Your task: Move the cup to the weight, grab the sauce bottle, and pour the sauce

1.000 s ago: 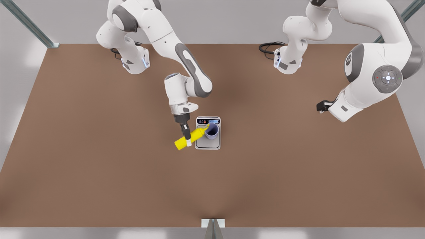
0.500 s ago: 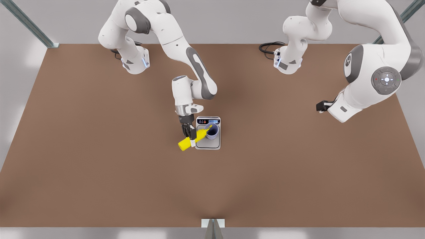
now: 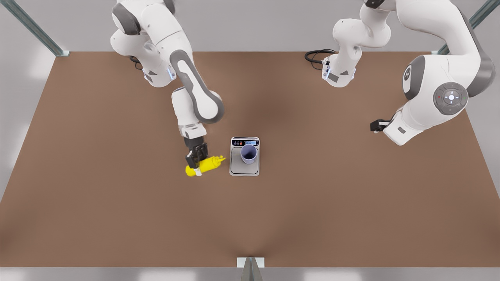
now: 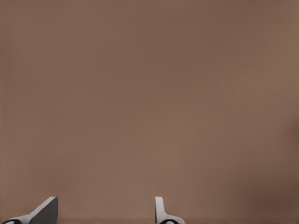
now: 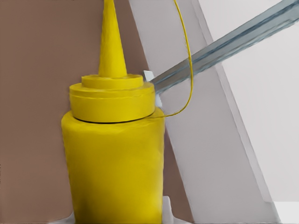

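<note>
The lavender-blue cup (image 3: pixel 249 153) stands upright on the silver-grey scale (image 3: pixel 244 168) at the table's middle. To the front view's left of the scale, my right gripper (image 3: pixel 197 159) is shut on the yellow sauce bottle (image 3: pixel 208 164). The bottle lies tilted, its nozzle pointing toward the scale and ending short of its edge. In the right wrist view the bottle (image 5: pixel 114 158) rises between the fingers, nozzle away from the camera. My left gripper (image 4: pixel 103 213) is open over bare table. Its arm (image 3: pixel 402 123) waits at the front view's right.
The brown table (image 3: pixel 117 218) spreads wide around the scale. Both arm bases (image 3: pixel 158 74) stand at the far edge, with a black cable (image 3: pixel 314 56) beside the base at the front view's right. A small bracket (image 3: pixel 250 262) sits at the near edge.
My right gripper has carried the bottle toward the front view's left, taking the nozzle from over the cup to beside the scale. The left arm has barely moved.
</note>
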You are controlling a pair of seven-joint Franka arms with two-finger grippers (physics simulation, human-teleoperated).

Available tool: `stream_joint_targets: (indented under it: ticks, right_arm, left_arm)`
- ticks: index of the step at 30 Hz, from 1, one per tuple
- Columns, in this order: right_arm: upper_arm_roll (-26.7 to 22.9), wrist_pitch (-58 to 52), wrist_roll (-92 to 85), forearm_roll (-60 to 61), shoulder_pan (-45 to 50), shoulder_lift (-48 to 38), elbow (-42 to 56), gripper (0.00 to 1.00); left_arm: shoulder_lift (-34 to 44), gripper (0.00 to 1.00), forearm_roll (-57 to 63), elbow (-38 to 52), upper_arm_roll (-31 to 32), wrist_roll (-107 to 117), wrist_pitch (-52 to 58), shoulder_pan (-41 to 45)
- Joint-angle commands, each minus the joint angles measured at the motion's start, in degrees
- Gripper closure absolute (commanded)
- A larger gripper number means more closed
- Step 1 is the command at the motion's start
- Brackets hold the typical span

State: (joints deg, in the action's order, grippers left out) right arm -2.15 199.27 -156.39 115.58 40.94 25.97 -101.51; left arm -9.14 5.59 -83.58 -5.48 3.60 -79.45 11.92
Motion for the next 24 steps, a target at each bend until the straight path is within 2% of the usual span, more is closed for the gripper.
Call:
stream_joint_targets:
  ticks: [1,3,4,6,9,12,18,19,20,21,24]
  right_arm:
    - [2.0,0.0,0.0,0.5,-2.2,-0.2,0.0,0.43]
    - [26.5,0.1,-1.5,1.0,-29.0,-0.3,-0.6,0.43]
    - [36.8,0.1,-4.5,1.0,-40.8,1.0,-0.7,0.43]
    - [54.3,0.1,-6.6,1.0,-61.0,6.8,-1.7,0.43]
    - [69.2,0.4,-11.2,1.0,-80.2,17.4,-3.4,0.43]
    - [76.5,0.3,-14.9,1.0,-91.4,25.5,-6.8,0.43]
    - [77.1,0.3,-14.8,1.5,-94.1,25.9,-8.6,0.43]
    - [77.0,0.5,-19.5,4.2,-94.7,27.6,-8.1,0.42]
    - [75.2,0.5,-41.2,19.0,-95.0,27.5,-4.5,0.42]
    - [73.6,0.5,-50.1,23.6,-96.7,28.7,-4.0,0.42]
    - [73.5,0.5,-73.4,31.3,-100.5,33.5,-3.1,0.42]
  left_arm:
    - [0.0,0.0,0.0,0.0,0.0,0.0,0.0,0.0]
    - [-0.1,0.0,0.0,0.0,-0.1,0.1,0.0,0.1]
    - [-0.2,0.0,-0.1,0.0,-0.1,0.2,0.0,0.1]
    - [-0.3,0.0,-0.1,0.0,-0.1,0.4,0.1,0.2]
    - [-0.4,0.0,0.0,0.0,0.0,1.7,0.4,0.4]
    - [-0.8,0.0,0.0,0.0,0.0,1.7,0.4,0.4]
    - [-1.1,0.0,0.0,0.0,-0.1,1.7,0.4,0.4]
    - [-1.1,0.0,0.0,0.0,0.0,1.7,0.4,0.4]
    - [-1.1,0.0,0.0,0.0,0.0,1.7,0.4,0.4]
    - [-1.1,0.0,0.0,0.0,0.0,1.9,0.4,0.4]
    - [-1.2,0.0,0.0,0.0,0.0,2.3,0.4,0.4]
